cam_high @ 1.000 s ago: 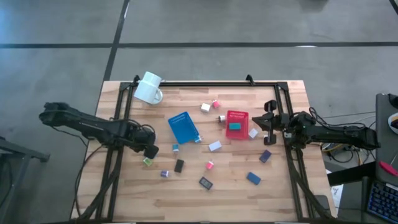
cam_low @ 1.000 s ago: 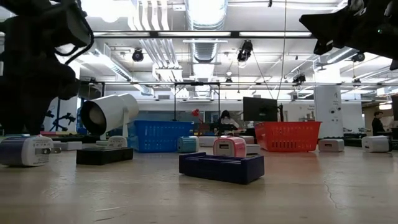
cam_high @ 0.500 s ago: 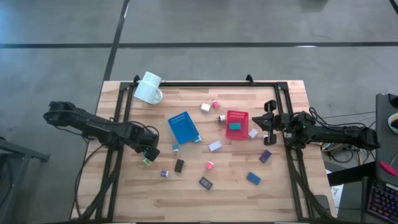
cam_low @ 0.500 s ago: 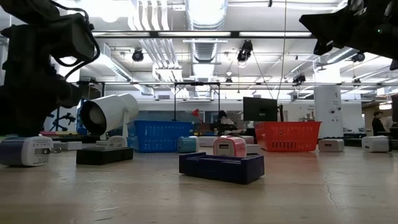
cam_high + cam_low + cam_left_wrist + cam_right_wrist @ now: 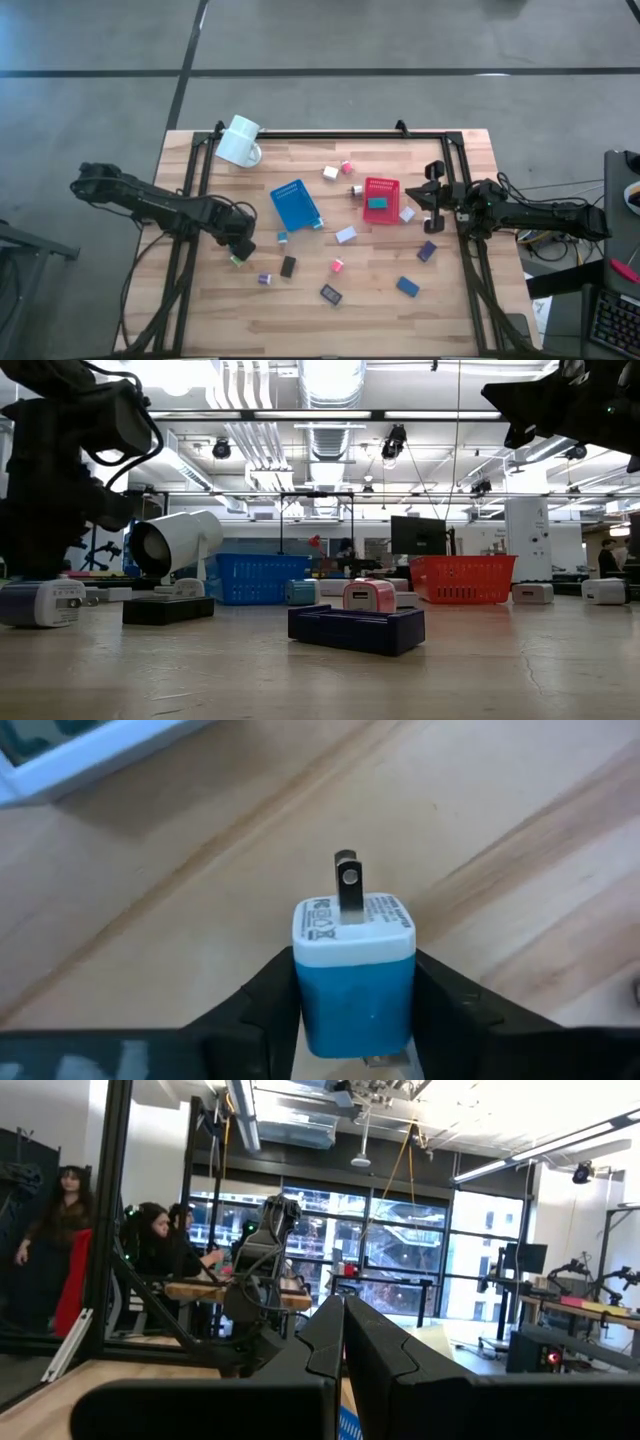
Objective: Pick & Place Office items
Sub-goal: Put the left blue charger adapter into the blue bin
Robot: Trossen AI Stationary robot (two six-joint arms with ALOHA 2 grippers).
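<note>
- Office items lie scattered over the middle and near part of the bench point(image 5: 440, 310) in the high view: I count roughly a dozen loose small blocks, plus one teal block point(image 5: 377, 202) inside the red tray point(image 5: 381, 189). There is one blue tray point(image 5: 295, 204) and one white mug point(image 5: 238, 142) at the far-left corner. The left claw point(image 5: 239, 256) is down at the bench near the left edge, over a small greenish block; the right claw point(image 5: 432, 197) waits raised near the right edge, beside the red tray.
- In the low view a pink block point(image 5: 369, 596) stands behind a dark navy block point(image 5: 356, 628) mid-bench, a white-and-blue block point(image 5: 40, 602) sits at the left, and the mug lies on its side.
- In the left wrist view the left claw's fingers point(image 5: 267, 995) press both flanks of one blue-and-white plug block point(image 5: 354, 967), its metal prong pointing away; it rests on the bench. To do this step well, I judge the squeeze should finish square on the flat sides before any lift, then rise straight so the block does not twist out.
- In the right wrist view the right claw is fully closed and empty, its fingers point(image 5: 320, 1342) meeting; people sit in the room beyond.
</note>
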